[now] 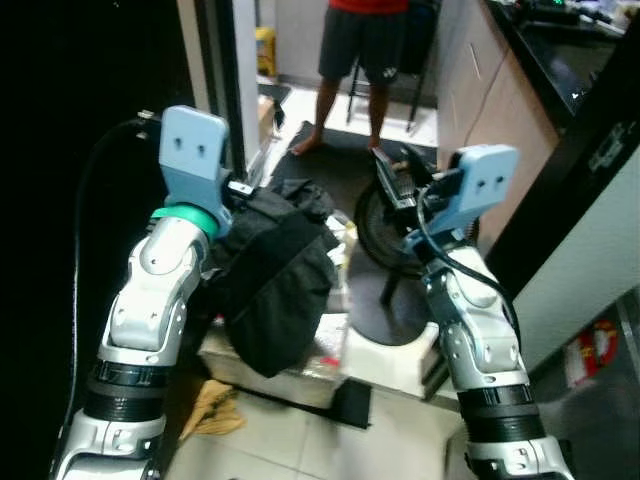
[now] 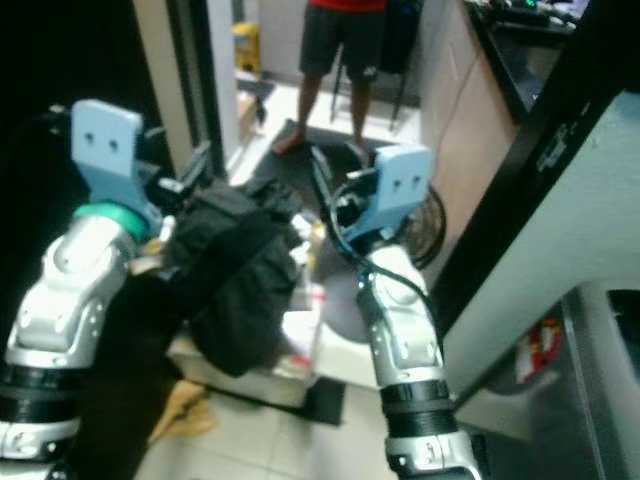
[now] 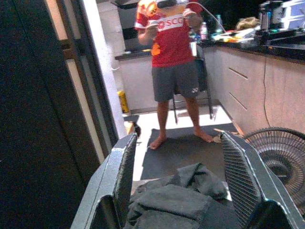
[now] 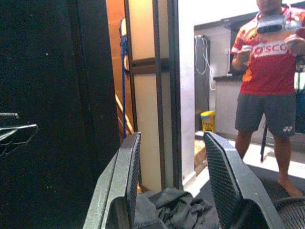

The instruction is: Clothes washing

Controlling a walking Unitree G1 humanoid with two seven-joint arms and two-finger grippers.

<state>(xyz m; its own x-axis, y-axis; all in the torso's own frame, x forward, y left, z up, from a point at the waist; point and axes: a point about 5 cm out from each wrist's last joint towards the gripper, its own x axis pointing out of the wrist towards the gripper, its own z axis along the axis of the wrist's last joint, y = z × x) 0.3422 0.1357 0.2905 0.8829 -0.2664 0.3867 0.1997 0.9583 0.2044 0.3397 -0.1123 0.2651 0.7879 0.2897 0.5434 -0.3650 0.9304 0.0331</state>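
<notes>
A bulky bundle of black clothes (image 1: 275,280) lies on a box below my left gripper (image 1: 245,190), raised at chest height on the left. In the left wrist view the dark cloth (image 3: 181,200) lies beyond and below the two black fingers (image 3: 121,167), which stand apart and hold nothing. My right gripper (image 1: 390,180) is raised beside the bundle on its right. Its fingers (image 4: 128,162) stand apart with nothing between them. A fold of the clothes (image 4: 176,210) lies just beyond them.
A person (image 1: 365,40) in a red shirt and dark shorts stands ahead on a dark mat. A floor fan (image 1: 385,240) and a white box (image 1: 390,355) sit below my right arm. Cabinets (image 1: 490,90) line the right; a dark door frame (image 1: 215,60) stands left. A yellow cloth (image 1: 215,410) lies on the floor.
</notes>
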